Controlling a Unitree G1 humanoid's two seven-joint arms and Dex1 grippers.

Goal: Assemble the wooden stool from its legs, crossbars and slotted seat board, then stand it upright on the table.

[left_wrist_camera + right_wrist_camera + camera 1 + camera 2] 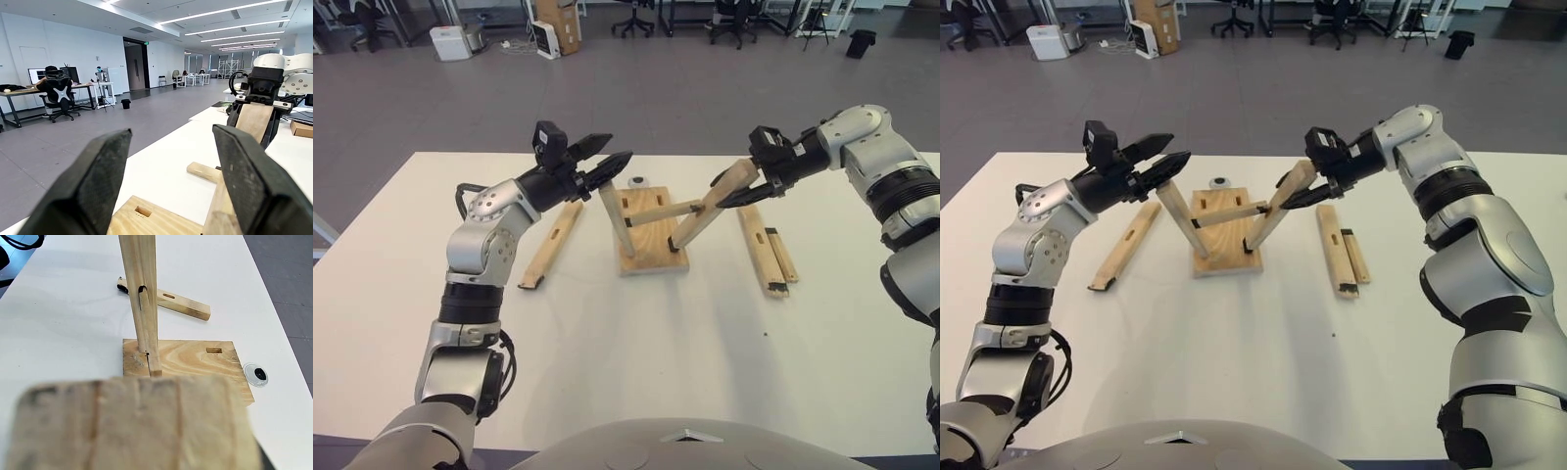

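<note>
My L hand hangs above the table, fingers spread wide w/ nothing btw. them. It sits just beside the top end of the L leg; whether a fingertip touches the wood, I cannot tell.

My R hand pinches the upper end of the R leg, fingers pressed on the wood. This leg leans, top tilted toward my R side, foot down at the seat board.

Seat board: lies flat near table centre, slots facing up; one open slot shows in the R wrist view.

L leg: stands in the board, leaning slightly toward my L side, notch cut in its side.

Crossbar: spans btw. L leg and R leg, well above the board.

Loose leg: flat on the table, L of the board and apart from it.

R of the board: a long piece and a shorter piece, flat, side by side, touching or nearly so.

Round disc, clear w/ dark centre: on the table just beyond the board's far edge.
</note>
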